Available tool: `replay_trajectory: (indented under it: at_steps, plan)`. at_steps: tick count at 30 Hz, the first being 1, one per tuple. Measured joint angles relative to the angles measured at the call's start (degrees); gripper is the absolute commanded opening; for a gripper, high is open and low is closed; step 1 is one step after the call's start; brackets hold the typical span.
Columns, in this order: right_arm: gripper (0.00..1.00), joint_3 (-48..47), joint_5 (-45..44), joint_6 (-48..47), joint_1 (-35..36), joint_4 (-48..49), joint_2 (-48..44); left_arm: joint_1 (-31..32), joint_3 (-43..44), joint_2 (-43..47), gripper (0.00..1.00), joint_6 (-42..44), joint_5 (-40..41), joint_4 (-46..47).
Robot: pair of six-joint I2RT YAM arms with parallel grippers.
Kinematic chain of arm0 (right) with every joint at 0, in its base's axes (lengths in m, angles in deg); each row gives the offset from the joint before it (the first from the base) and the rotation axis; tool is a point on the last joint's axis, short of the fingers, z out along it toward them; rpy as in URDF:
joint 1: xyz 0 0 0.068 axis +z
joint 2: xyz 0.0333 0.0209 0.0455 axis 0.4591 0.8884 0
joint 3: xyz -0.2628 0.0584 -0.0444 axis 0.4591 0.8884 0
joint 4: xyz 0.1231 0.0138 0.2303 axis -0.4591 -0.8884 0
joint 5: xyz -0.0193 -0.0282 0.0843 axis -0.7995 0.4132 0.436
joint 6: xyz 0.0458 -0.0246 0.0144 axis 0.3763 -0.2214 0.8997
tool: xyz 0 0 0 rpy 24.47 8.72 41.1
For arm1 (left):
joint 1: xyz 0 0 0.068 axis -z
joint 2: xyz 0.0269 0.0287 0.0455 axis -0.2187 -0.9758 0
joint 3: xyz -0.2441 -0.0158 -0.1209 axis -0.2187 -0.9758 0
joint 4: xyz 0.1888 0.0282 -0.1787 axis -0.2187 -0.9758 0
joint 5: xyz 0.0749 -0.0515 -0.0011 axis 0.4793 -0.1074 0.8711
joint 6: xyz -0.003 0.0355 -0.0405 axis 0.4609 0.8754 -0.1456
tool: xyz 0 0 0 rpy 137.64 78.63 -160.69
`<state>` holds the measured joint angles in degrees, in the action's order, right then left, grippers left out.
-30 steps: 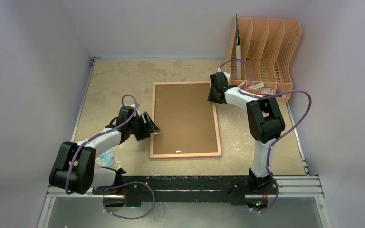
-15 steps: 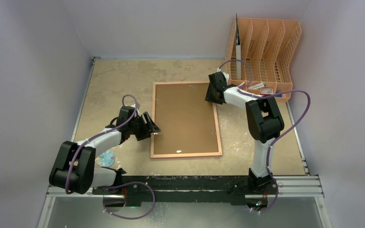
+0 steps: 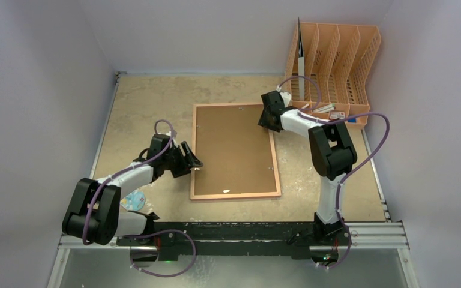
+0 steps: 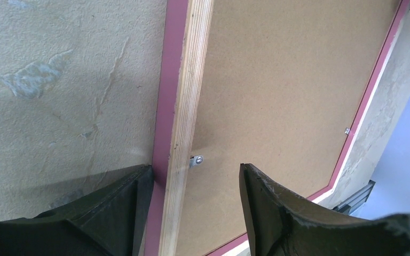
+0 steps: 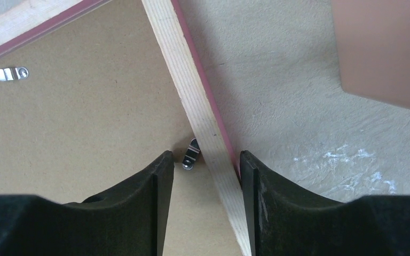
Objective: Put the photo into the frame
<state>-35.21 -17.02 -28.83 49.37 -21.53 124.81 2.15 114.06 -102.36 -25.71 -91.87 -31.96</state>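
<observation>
The frame (image 3: 234, 195) lies face down on the table, with a brown hardboard backing (image 3: 234, 150) filling its back. The photo is out of view. My left gripper (image 3: 193, 161) is open and straddles the frame's left rail (image 4: 187, 80): one finger rests against the pink outer edge, the other hangs over the backing, near a small metal clip (image 4: 196, 160). My right gripper (image 3: 268, 118) is open too and straddles the right rail (image 5: 187, 90) near the far corner. Its outer finger touches the pink edge, and a turned clip (image 5: 190, 154) lies between the jaws.
An orange file rack (image 3: 336, 60) stands at the back right, with a pale sheet (image 3: 300, 42) in its leftmost slot and small items (image 3: 336, 114) at its foot. A round pale disc (image 3: 134, 201) lies by the left arm. Another clip (image 5: 10, 73) sits on the far rail.
My right gripper's jaws have spread wider and its wrist has edged slightly left along the frame's far right corner. The left arm has not moved.
</observation>
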Motion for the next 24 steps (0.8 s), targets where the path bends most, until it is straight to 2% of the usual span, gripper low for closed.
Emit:
replay_trajectory:
  at_steps: [5, 11, 16, 24]
  plan:
    - [0.45, 0.0, -2.5, 2.3, 0.1, -0.2, 0.0, 0.0, -0.1, 0.0, 0.62, 0.3, 0.0, 0.1]
    - [0.5, -0.9, -4.4, 4.0, 0.1, -0.3, 0.9, 0.0, -0.1, 0.0, 0.62, 0.4, 0.0, 0.1]
    - [0.38, -1.8, -4.9, 4.7, 0.1, -0.1, 1.7, 0.0, -0.1, 0.0, 0.62, 0.4, 0.0, 0.1]
    - [0.38, -1.7, -4.4, 2.9, 0.1, 0.8, 1.7, 0.0, -0.1, 0.0, 0.62, 0.5, 0.0, 0.1]
